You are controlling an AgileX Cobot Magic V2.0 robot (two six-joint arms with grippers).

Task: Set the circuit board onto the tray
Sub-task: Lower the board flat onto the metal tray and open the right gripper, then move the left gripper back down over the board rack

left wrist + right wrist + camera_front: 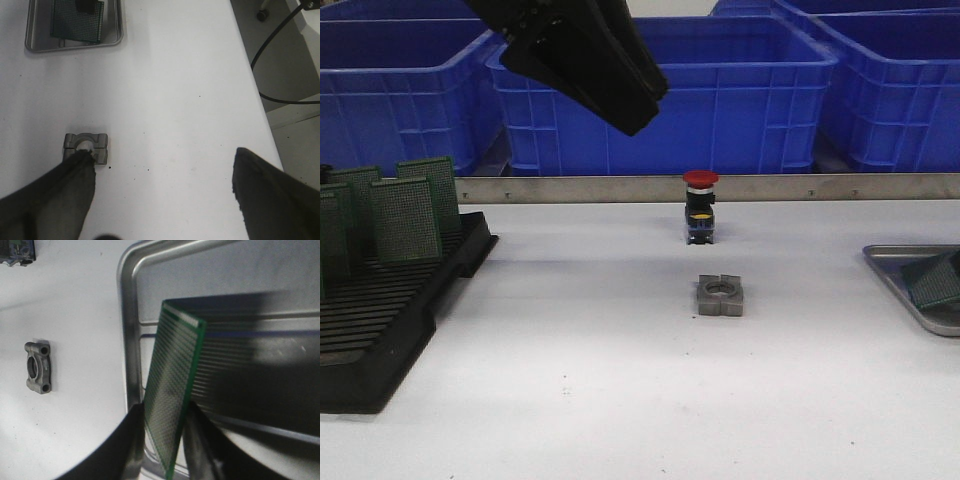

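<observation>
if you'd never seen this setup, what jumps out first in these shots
Probably the green circuit board pinched edge-on in the right hand, tilted over the grey tray at the table's right edge. Next, the red-capped push button standing upright mid-table with a small grey metal block lying just in front of it. On the left, more green boards stand in a black slotted rack, and the left hand hangs open above the table.

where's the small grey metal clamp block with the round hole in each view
Front view: the small grey metal clamp block lies mid-table, just nearer the camera than the red-capped push button.
Left wrist view: it lies on the table, partly hidden behind the tip of one left gripper finger.
Right wrist view: it lies on the table, apart from the shallow grey metal tray.
Shared landmark: that tray.
</observation>
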